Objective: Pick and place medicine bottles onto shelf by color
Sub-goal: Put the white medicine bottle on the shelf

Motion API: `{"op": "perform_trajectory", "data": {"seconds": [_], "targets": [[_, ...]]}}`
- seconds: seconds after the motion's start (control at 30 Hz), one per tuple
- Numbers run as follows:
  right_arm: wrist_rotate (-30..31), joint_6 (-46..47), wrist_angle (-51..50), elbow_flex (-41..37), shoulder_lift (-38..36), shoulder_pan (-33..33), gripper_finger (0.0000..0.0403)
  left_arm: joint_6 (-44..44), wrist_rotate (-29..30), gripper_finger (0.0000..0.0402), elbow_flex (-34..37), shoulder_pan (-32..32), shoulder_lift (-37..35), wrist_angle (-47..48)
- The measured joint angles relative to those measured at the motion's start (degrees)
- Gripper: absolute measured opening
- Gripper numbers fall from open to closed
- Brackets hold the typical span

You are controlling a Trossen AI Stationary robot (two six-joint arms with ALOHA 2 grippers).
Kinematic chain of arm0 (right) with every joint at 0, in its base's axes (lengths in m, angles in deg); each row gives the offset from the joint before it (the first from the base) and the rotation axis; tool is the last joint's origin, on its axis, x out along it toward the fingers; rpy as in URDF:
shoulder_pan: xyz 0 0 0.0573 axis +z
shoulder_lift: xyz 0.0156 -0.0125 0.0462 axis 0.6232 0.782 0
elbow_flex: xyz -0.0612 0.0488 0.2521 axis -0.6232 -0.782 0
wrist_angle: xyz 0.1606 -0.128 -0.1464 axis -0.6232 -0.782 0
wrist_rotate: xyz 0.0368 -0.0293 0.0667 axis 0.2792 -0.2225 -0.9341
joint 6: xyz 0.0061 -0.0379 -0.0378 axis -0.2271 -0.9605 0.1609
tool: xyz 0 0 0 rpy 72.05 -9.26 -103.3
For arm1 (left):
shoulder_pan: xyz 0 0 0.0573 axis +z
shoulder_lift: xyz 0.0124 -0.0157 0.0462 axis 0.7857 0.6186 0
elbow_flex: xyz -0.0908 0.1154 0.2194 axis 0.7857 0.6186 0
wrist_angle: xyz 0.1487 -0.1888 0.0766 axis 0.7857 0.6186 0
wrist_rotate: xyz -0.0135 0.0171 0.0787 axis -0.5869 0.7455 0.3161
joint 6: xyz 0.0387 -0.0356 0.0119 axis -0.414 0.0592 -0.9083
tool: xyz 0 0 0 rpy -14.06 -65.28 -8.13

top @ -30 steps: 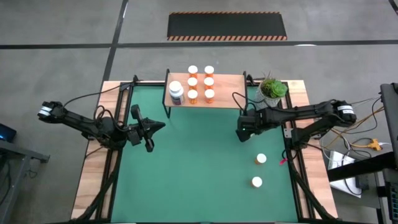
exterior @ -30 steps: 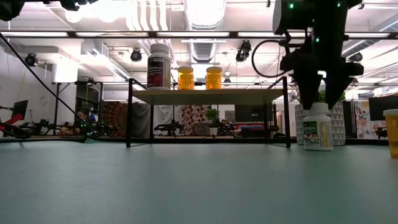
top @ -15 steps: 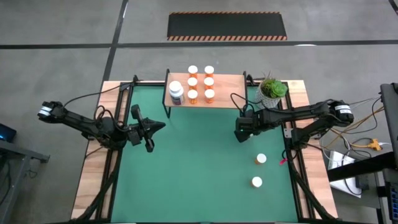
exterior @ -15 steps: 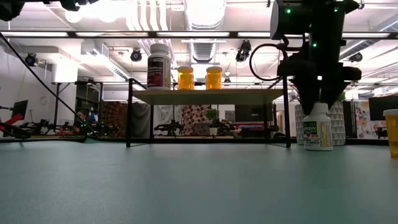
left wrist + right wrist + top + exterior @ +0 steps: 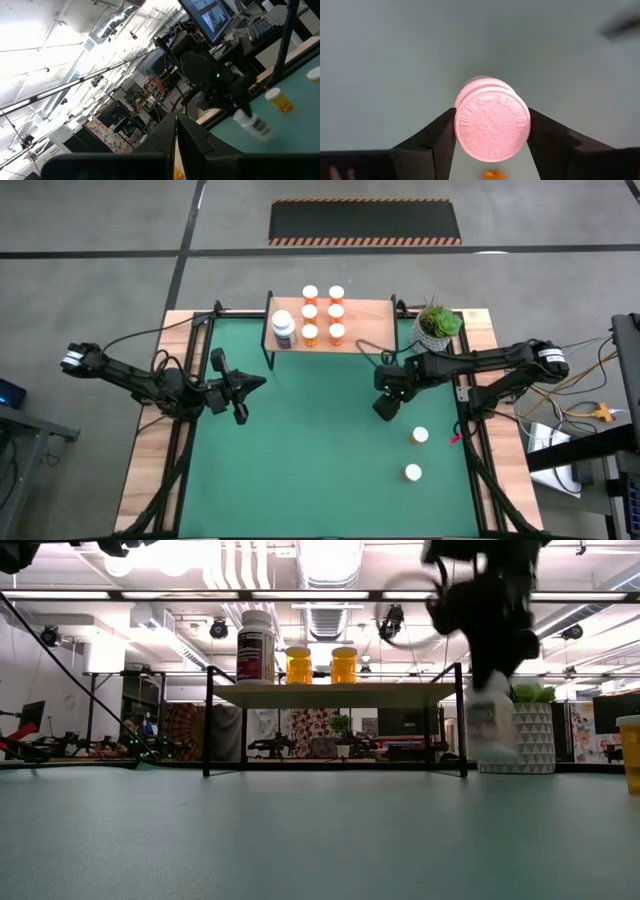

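Change since a second ago: we see the right claw (image 5: 386, 407), which then stood spread over the white bottle (image 5: 492, 726) on the green mat (image 5: 300, 450), now clamped on that bottle's cap and carrying it clear of the mat, a little nearer the middle of the bench (image 5: 150, 470).
Unchanged: the shelf (image 5: 365, 330) and its load, the two loose orange bottles and the left arm sit as they did.
Shelf contents: we count six white-capped orange bottles (image 5: 323, 312) in two rows of three, plus the larger white-and-dark bottle (image 5: 284, 328) at the shelf's left end; all stand upright.
Off the shelf: one orange bottle (image 5: 420, 436) and another orange bottle (image 5: 413, 472) stand on the mat near the right edge, apart from each other.
Right claw: in the right wrist view the two fingers (image 5: 437, 142) press either side of the round cap, so it is grasping the white bottle; in the low view the bottle hangs blurred below it, beside the shelf's right leg.
Left claw (image 5: 240, 388): clenched with nothing in it, held over the mat's left side.
Other: a potted plant (image 5: 438, 325) stands at the far right corner.
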Motion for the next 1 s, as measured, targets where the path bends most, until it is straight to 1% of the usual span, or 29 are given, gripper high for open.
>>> {"op": "perform_trajectory", "data": {"seconds": [0.07, 0.13, 0.27, 0.37, 0.5, 0.67, 0.73, 0.9, 1.0], "targets": [[-3.3, -5.8, 2.5, 2.3, 0.0, 0.9, 0.0204, 0.0, 0.0, 0.0, 0.0, 0.0, 0.0, -0.1], [-5.0, -11.7, 4.3, 5.0, 0.0, 1.5, 0.0208, 0.0, 0.0, 0.0, 0.0, 0.0, 0.0, -0.1], [-3.5, -22.9, 7.0, 11.9, 0.0, 1.7, 0.0198, 0.0, 0.0, 0.0, 0.0, 0.0, 0.0, -0.1], [-1.2, -30.7, 6.0, 18.2, 0.6, 0.8, 0.0191, 0.0, 0.0, 0.0, 0.0, 0.0, 0.0, -0.1], [-1.5, -40.3, 0.0, 27.0, 3.5, -2.1, 0.0191, 0.0, 0.0, 0.0, 0.0, 0.0, 0.1, -0.2], [-1.7, -54.5, -13.1, 38.0, 10.3, -6.5, 0.0191, 0.0, 0.0, 0.0, 0.0, 0.0, 0.1, -0.2], [-1.8, -58.8, -17.2, 42.4, 13.3, -8.3, 0.0191, 0.0, 0.0, 0.0, 0.0, 0.0, 0.1, -0.1], [-1.8, -66.5, -24.6, 53.6, 20.7, -12.4, 0.0191, 0.0, 0.0, 0.0, 0.0, 0.0, 0.1, -0.2], [-1.8, -69.4, -28.4, 59.7, 24.3, -14.8, 0.0191, 0.0, 0.0, 0.0, 0.0, 0.0, 0.1, -0.1]]}}
